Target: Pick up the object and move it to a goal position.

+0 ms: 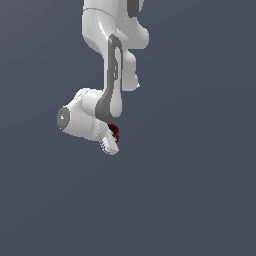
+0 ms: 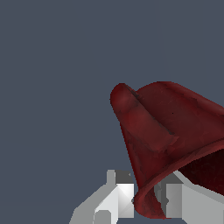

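1. We see our end effector [image 1: 112, 142] closed narrowly on the object [image 1: 115, 132].
2. The object [image 2: 168, 140] sits between the fingers [image 2: 118, 197], flaring outward beyond their tips.
3. No goal marker shows.

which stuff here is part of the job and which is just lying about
Part of the job:
- dark red object, sitting between the fingers
- gripper, closed around it

Just lying about:
- nothing else shows; only plain grey background in both views
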`<state>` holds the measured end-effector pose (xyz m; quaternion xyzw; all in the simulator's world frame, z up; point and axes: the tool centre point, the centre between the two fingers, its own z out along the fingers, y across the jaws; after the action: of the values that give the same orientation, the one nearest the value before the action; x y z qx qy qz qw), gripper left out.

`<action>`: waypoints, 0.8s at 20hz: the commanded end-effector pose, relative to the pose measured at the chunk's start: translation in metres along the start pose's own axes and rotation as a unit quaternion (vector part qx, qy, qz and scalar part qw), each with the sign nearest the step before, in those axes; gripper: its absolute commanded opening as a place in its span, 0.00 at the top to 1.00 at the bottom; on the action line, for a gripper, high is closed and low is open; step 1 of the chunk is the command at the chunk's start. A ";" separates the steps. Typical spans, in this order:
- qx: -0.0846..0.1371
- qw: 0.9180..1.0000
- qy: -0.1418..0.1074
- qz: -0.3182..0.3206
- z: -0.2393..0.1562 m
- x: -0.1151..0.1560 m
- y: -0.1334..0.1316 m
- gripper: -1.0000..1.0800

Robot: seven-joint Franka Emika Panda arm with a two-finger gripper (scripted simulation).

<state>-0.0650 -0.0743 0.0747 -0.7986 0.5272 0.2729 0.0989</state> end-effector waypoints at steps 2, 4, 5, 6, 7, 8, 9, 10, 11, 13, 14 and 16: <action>0.000 1.000 0.000 0.000 0.000 -0.002 -0.001 1.00; 0.000 1.000 0.000 0.000 -0.002 -0.007 -0.003 1.00; 0.000 1.000 0.000 0.000 -0.003 -0.010 -0.005 1.00; 0.000 1.000 0.000 0.000 -0.004 -0.015 -0.007 1.00; 0.000 1.000 0.000 0.000 -0.006 -0.020 -0.009 1.00; 0.000 1.000 0.000 0.000 -0.008 -0.027 -0.012 1.00; 0.000 1.000 0.000 0.000 -0.010 -0.034 -0.015 1.00; 0.000 1.000 0.000 0.000 -0.012 -0.041 -0.019 1.00; 0.000 1.000 0.000 0.000 -0.015 -0.050 -0.023 1.00; -0.001 1.000 0.000 0.000 -0.021 -0.069 -0.031 1.00; -0.001 1.000 0.000 0.000 -0.024 -0.079 -0.036 1.00; -0.001 1.000 0.000 0.000 -0.031 -0.101 -0.046 1.00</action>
<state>-0.0470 -0.0029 0.1356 -0.7982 0.5272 0.2746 0.0979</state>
